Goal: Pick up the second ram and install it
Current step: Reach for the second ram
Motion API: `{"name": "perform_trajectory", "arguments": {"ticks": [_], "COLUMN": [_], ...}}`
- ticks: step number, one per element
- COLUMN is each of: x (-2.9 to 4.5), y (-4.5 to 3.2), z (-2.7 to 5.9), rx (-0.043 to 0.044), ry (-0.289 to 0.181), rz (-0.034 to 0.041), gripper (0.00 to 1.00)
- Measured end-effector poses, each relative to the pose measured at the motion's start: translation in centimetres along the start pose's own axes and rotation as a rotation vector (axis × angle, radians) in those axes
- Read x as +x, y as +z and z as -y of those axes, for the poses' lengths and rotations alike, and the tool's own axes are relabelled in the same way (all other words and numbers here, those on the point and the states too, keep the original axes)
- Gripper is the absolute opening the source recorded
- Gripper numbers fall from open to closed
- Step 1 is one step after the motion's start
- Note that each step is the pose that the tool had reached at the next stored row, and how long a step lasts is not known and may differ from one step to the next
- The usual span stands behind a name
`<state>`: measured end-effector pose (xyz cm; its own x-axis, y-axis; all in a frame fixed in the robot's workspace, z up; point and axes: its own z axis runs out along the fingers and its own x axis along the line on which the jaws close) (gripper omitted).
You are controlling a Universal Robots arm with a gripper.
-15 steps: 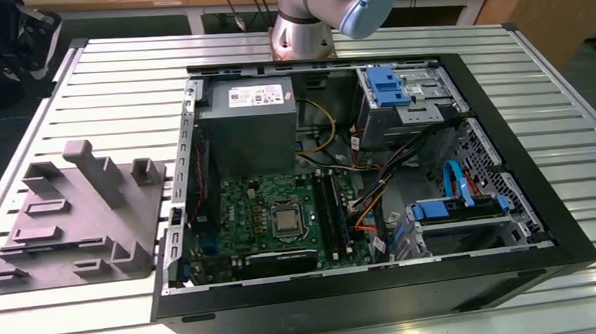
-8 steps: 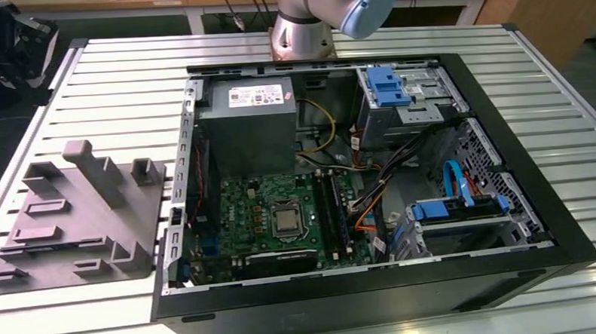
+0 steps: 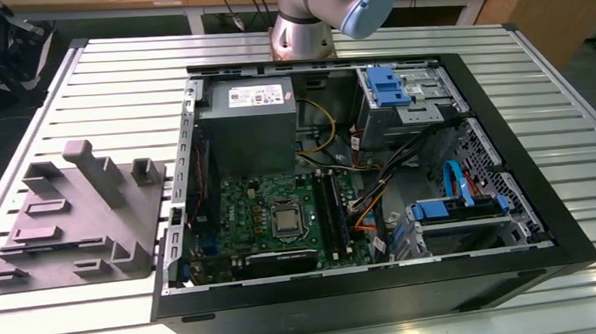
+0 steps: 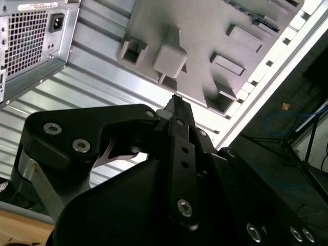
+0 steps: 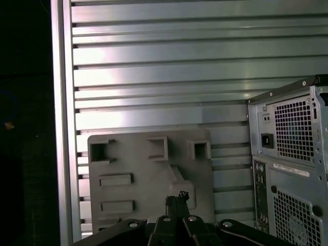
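Faces grey fixture [image 5: 148, 174] with tool [image 5: 177, 198] closed, empty; likely second ram [image 4: 254, 14] at one edge; judged light, stiff, brittle; best pinched across flat faces, mid-length.

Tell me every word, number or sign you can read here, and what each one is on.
Power-supply sticker, white, on the grey power-supply box in the exterior view: print too small to read.
Rear sticker, white, on the case back in the second wrist view: too blurred to read.
Strip label, pale, on that case back in the first wrist view: too small to read.
No text can be quoted.
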<state>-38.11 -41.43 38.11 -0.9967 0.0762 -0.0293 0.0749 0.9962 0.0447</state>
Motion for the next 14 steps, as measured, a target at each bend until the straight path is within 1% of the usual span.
{"name": "perform_trajectory", "arguments": {"ticks": [3, 11, 14], "x": [0.4, 1.13, 1.39], "y": [0.18, 0.69, 0.81], "z": [0.27, 1.24, 1.76], "rx": [-0.0001, -0.0002, -0.0002], "ry": [0.0, 0.0, 0.0], "rz": [0.0001, 0.0001, 0.0002], "gripper": [0.1, 0.1, 0.1]}}
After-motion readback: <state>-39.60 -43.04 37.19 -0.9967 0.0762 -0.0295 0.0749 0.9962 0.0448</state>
